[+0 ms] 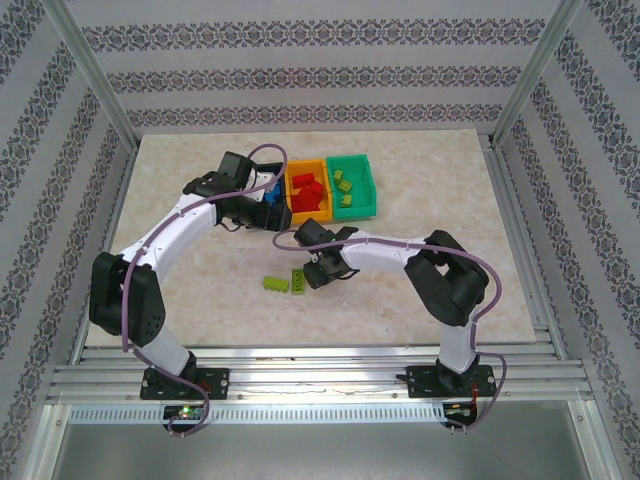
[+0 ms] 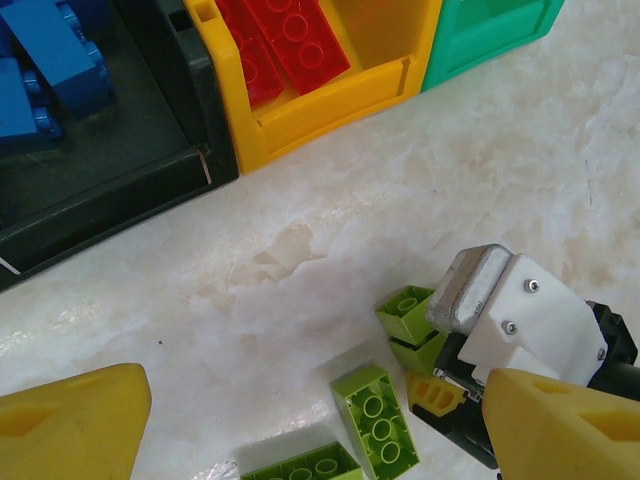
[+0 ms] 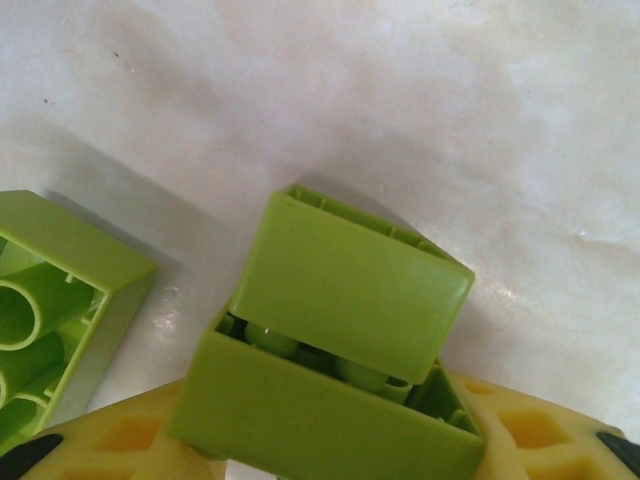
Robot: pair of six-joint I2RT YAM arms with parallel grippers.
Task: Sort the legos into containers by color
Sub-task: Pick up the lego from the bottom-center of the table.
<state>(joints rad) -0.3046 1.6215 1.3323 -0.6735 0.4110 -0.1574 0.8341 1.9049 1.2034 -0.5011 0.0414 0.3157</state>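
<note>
The right claw (image 3: 330,440) is clamped on a lime green stack (image 3: 350,285) of two bricks joined one on the other. Its yellow fingers (image 3: 540,435) press against the ends of the nearer brick and are cut off by the frame edge. Whether the stack touches the table (image 1: 440,200) I cannot tell. Just beside it lies a loose lime green brick (image 2: 378,415), and another lime green brick (image 2: 300,465) is cut by the bottom edge of the left wrist view. The left claw (image 2: 315,395) hangs over the table in front of the bins, jaws wide apart with nothing gripped. The black bin (image 2: 120,190) holds blue bricks (image 2: 50,50), partly out of frame; from above, the left arm (image 1: 170,235) hides most of it. The orange-yellow bin (image 2: 300,120) holds red bricks (image 2: 300,40), and the green bin (image 1: 365,190) holds small lime green bricks (image 1: 343,185), too small to count.
</note>
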